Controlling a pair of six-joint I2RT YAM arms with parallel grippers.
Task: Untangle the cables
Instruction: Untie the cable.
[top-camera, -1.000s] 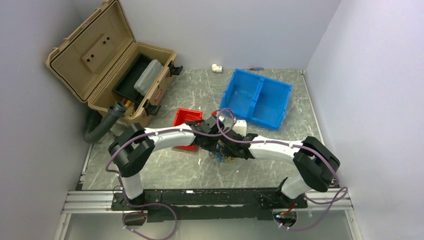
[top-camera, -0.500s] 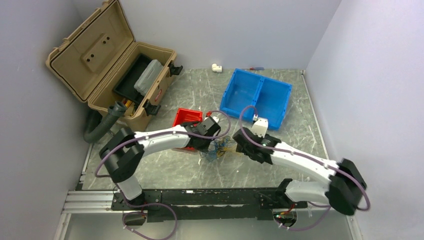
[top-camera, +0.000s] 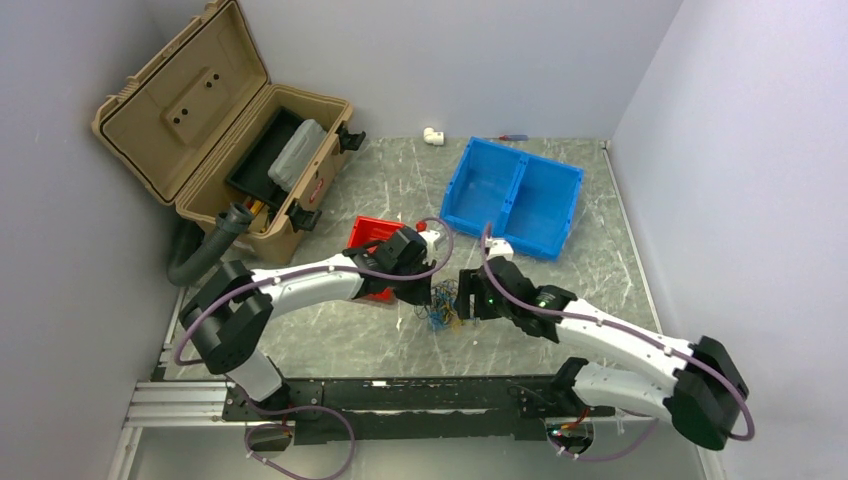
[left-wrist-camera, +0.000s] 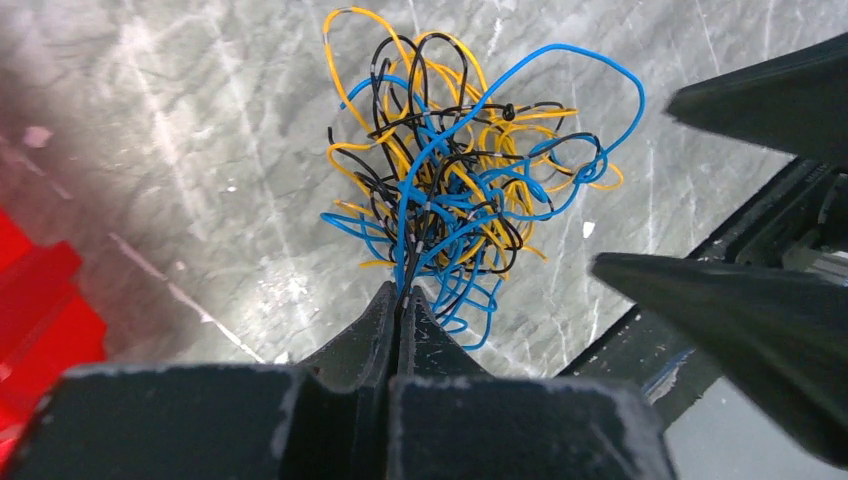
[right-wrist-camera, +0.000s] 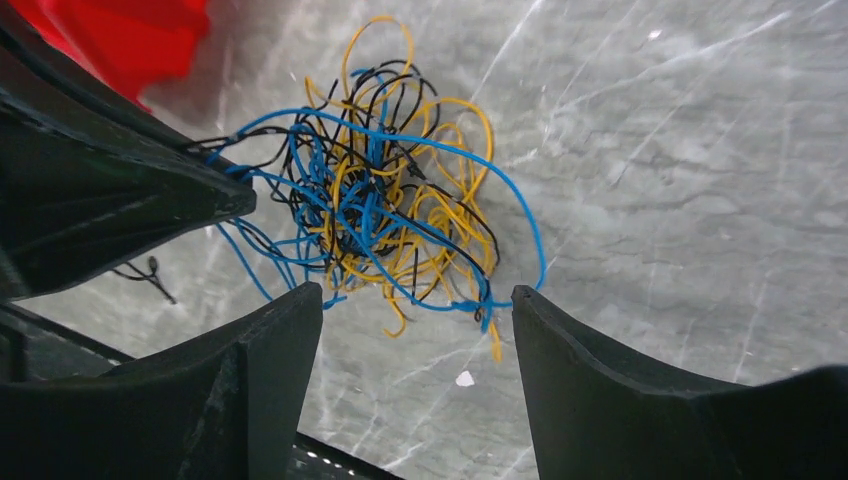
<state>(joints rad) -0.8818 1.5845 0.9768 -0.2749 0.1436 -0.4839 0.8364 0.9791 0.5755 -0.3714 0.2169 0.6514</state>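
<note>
Top view: your left gripper (top-camera: 428, 290) and right gripper (top-camera: 463, 300) meet over the middle of the table (top-camera: 400, 180), tips nearly facing each other. The cables (top-camera: 440, 310) sit between them as one small yellow, blue and black knot, just in front of the red bin (top-camera: 370, 235). The blue bin (top-camera: 515, 195) is further back on the right, and the open tan toolbox (top-camera: 230, 130) is at the back left. You can't read either jaw state from up here, it's too small.

Left wrist view: your left gripper (left-wrist-camera: 400, 300) is clenched, jaws pressed flat together, pinching a few blue and black strands at the very tips. The rest of the cables (left-wrist-camera: 460, 190) fan out from that pinch into a loose clump over the grey marbled surface. I can't tell whether the clump rests on the table or hangs just above it. The right gripper's two fingers (left-wrist-camera: 720, 300) come in from the right edge, spread apart, close to the clump but not touching it.

Right wrist view: your right gripper (right-wrist-camera: 415, 300) is released, jaws wide, nothing clamped. The cables (right-wrist-camera: 390, 200) lie just beyond the fingertips, and one blue loop ends close to the right-hand finger. The left gripper (right-wrist-camera: 150, 190) holds the strands at the clump's left side. A corner of the red bin (right-wrist-camera: 130, 30) shows at the top left.
</note>
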